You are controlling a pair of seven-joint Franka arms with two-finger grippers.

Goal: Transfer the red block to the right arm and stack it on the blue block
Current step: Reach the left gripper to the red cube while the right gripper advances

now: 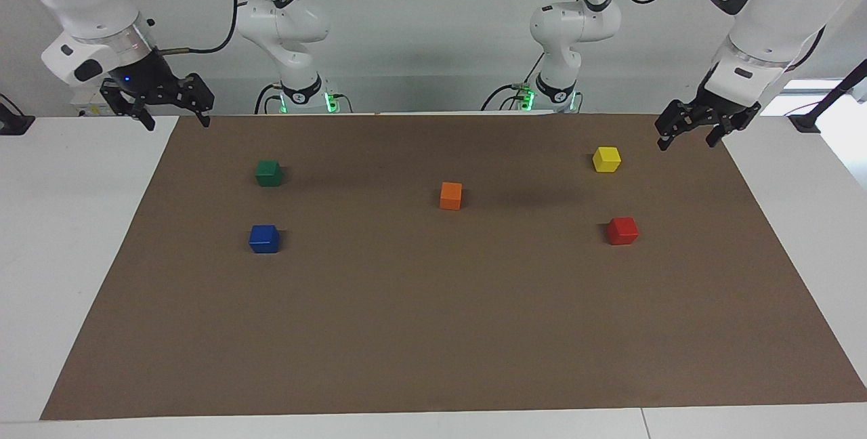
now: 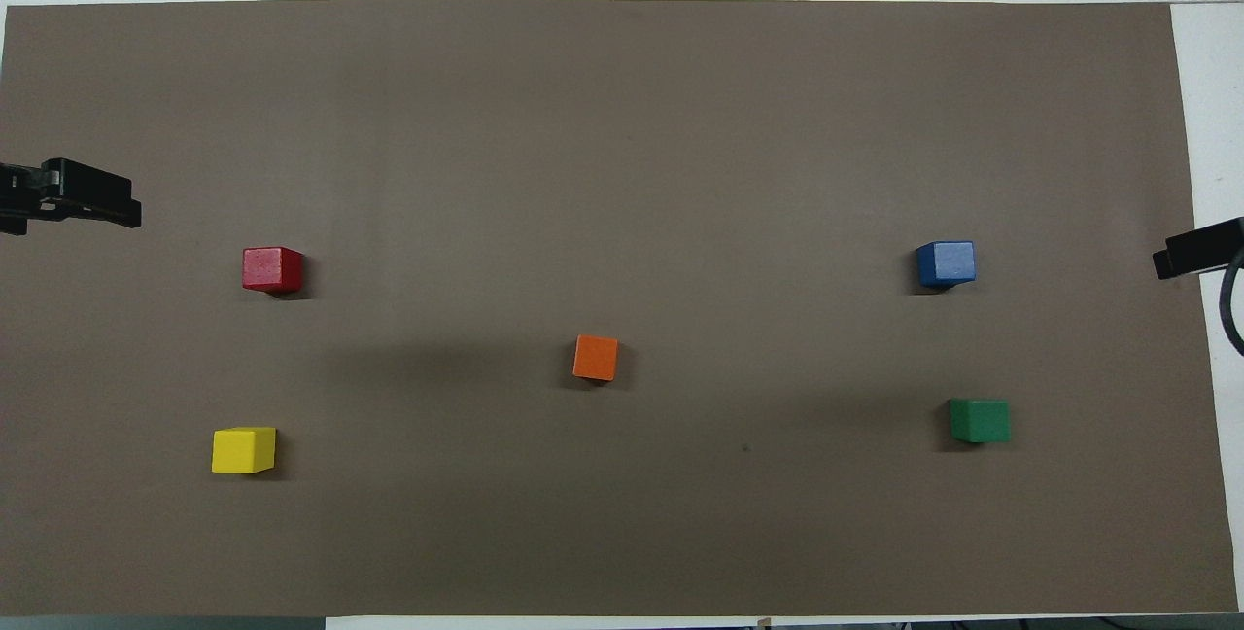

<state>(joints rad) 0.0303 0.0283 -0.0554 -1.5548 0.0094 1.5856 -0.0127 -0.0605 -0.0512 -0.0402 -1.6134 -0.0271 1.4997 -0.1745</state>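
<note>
The work surface is a brown mat (image 1: 433, 330) laid over a white table (image 1: 68, 256), with a plain pale wall at my end. Order below follows the facing view, from its first edge across.

1. My right gripper (image 1: 175, 118) (blue light lit on its body) hangs by the middle of the mat's side edge at the right arm's end. Its jaws stand wide apart and carry nothing.
2. The green block (image 1: 269, 173) sits on the mat. The blue block (image 1: 264, 238) sits farther from me than the green one, well apart from it, with its top bare.
3. The orange block (image 1: 451, 195) sits near the mat's middle.
4. The yellow block (image 1: 606, 159) sits toward the left arm's end. The red block (image 1: 622, 230) rests on the mat farther from me than the yellow one, untouched.
5. My left gripper (image 1: 687, 137) hangs over the mat's edge beside the red block, jaws wide apart, carrying nothing.
</note>
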